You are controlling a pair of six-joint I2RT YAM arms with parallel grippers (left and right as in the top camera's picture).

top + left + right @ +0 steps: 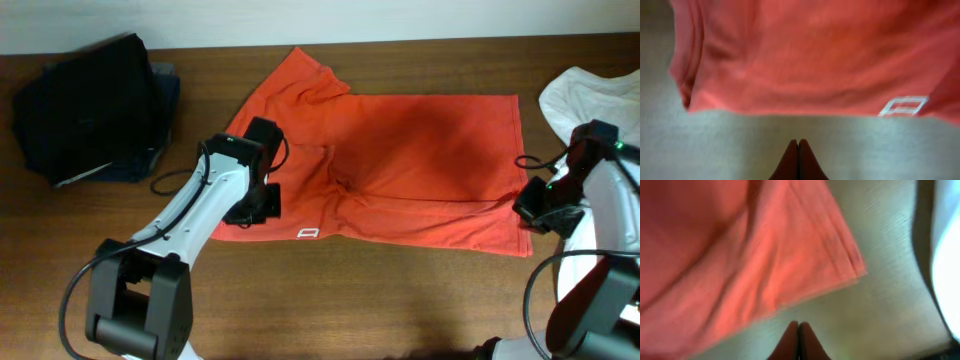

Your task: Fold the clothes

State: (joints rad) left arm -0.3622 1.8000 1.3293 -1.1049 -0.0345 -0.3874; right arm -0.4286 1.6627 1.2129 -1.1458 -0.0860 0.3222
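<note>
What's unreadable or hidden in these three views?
- Small white logo on the red-orange T-shirt: blurred in left wrist, too small overhead.
- Shirt's lower-left edge: overhead, under the left arm.
- Plain white garment: overhead, cut by right edge.
- Dark folded pile: overhead, piece count unclear.

Near strip of table (400,300) bare between both arms: free passage. Centre covered by red-orange T-shirt (430,160), lying mostly flat. Far-left corner blocked by pile of dark garments (85,105); far-right by white shirt (590,90). Bare gap between pile and T-shirt.
</note>
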